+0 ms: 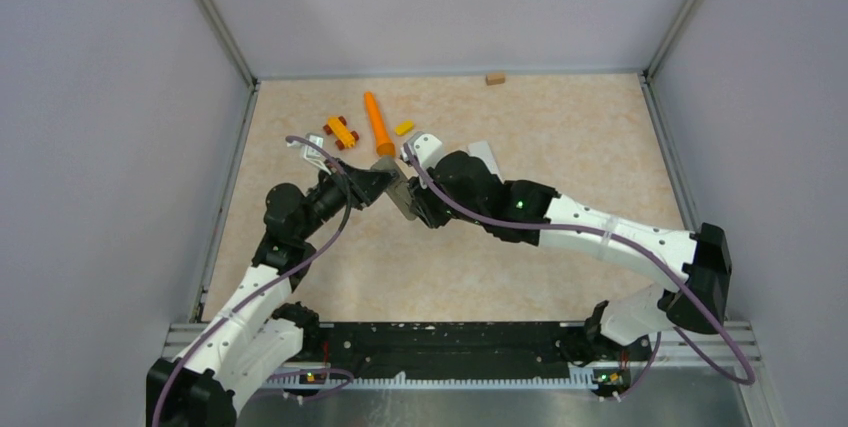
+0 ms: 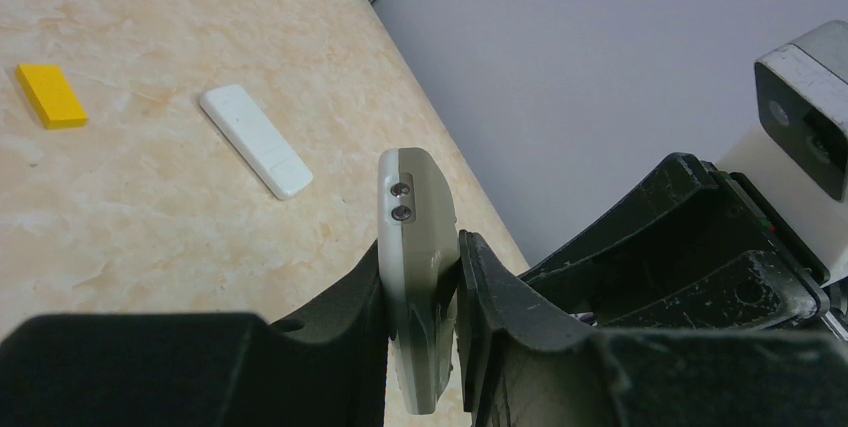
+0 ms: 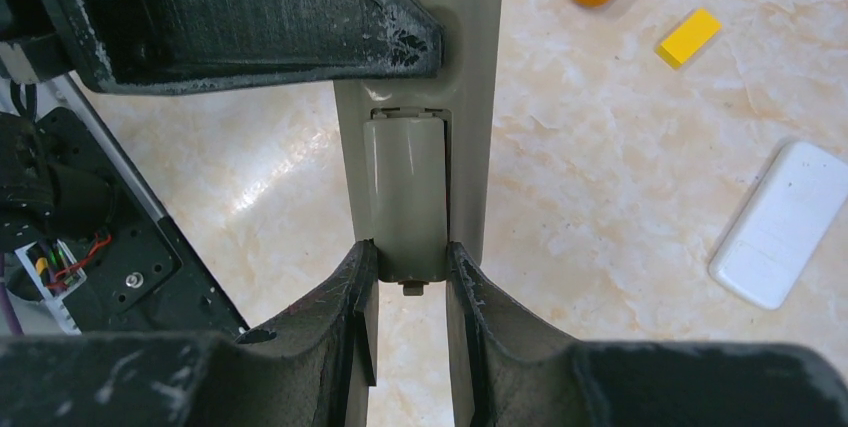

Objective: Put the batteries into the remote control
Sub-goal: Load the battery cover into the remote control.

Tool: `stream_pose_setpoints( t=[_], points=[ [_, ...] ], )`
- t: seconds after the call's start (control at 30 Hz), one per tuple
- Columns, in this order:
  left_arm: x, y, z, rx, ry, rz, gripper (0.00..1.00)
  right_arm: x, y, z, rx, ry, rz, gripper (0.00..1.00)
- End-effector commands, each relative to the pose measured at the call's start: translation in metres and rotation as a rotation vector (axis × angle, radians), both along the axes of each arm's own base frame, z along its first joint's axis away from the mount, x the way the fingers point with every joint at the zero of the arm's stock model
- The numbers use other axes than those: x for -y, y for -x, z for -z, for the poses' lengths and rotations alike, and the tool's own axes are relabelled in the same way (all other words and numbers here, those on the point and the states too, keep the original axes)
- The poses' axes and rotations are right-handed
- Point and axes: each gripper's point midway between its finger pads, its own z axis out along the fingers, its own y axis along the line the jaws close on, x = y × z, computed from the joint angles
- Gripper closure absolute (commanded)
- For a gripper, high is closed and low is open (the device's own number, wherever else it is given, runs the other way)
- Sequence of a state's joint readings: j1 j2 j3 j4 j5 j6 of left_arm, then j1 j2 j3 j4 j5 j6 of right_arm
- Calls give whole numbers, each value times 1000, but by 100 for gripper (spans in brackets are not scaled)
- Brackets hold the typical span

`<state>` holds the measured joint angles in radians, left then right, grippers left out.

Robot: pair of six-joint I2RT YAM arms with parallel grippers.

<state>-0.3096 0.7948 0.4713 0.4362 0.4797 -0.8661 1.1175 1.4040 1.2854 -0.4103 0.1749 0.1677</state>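
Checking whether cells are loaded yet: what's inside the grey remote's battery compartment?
The cover lies over the grey remote's compartment, pinched at its near end by the right gripper. Only a thin dark slit shows at its far end. Whatever is underneath is hidden.

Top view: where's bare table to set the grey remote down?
Free: far right, between white remote and right wall; also the near middle, ahead of the base rail. Crowded: far left-centre, where carrot, yellow block and red-yellow toy sit just beyond the held grey remote.
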Motion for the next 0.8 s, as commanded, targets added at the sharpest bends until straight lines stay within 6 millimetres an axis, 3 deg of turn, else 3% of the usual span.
stream_pose_setpoints(
  t=[0.0, 0.37, 0.77],
  points=[
    [2, 3, -30, 78, 29, 16, 100, -14, -3, -19, 24, -33, 0, 87],
    [4, 5, -33, 86, 30, 34, 100, -14, -9, -20, 26, -22, 39, 87],
    [12, 15, -35, 102, 33, 114, 100, -27, 1, -17, -55, 0, -10, 85]
  ],
)
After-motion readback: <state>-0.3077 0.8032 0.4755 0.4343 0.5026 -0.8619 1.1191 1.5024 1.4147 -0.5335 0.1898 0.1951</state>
